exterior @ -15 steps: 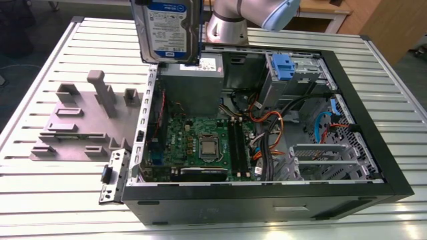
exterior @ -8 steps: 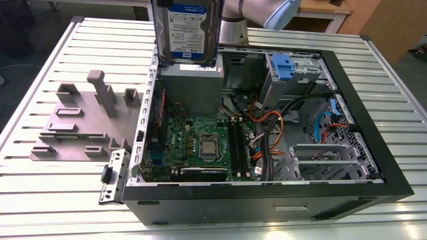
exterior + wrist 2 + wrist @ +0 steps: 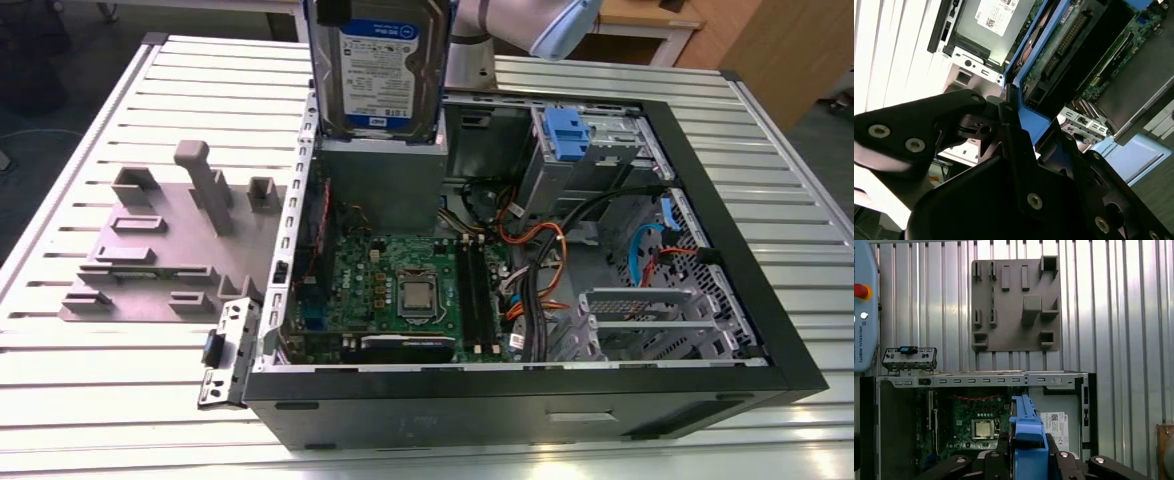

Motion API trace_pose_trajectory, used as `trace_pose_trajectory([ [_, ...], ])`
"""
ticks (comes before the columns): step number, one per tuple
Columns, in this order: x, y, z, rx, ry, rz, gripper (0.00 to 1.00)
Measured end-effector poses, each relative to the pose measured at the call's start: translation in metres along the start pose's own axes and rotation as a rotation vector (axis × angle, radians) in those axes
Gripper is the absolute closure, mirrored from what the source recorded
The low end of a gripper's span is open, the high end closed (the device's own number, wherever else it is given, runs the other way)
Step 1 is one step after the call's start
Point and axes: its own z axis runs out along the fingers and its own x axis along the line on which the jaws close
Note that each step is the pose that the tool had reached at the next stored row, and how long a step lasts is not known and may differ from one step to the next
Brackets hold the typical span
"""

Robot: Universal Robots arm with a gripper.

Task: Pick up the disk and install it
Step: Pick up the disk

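Two black fingers (image 3: 1016,145) of the gripper (image 3: 1021,112) are clamped on the blue frame of the disk (image 3: 384,70), so I have it firmly held. It hangs upright above the open computer case (image 3: 727,250), long axis vertical, label facing the exterior view. The first wrist view gives me the disk edge-on over the circuit board (image 3: 964,415); the second wrist view shows its connector side. The case lies on a slatted metal table (image 3: 747,110) beside a grey moulded plate (image 3: 160,250), with wooden furniture (image 3: 781,50) beyond.
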Motion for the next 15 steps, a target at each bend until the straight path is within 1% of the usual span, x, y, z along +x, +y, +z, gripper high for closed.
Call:
trace_pose_trajectory([
  [4, 0.0013, -0.0002, 0.0001, 0.0000, 0.0000, 0.000, 0.64],
  [13, 0.0013, -0.0002, 0.0001, 0.0000, 0.0002, 0.000, 0.64],
  [15, 0.0013, -0.0015, 0.0001, 0.0001, 0.0001, 0.000, 0.64],
])
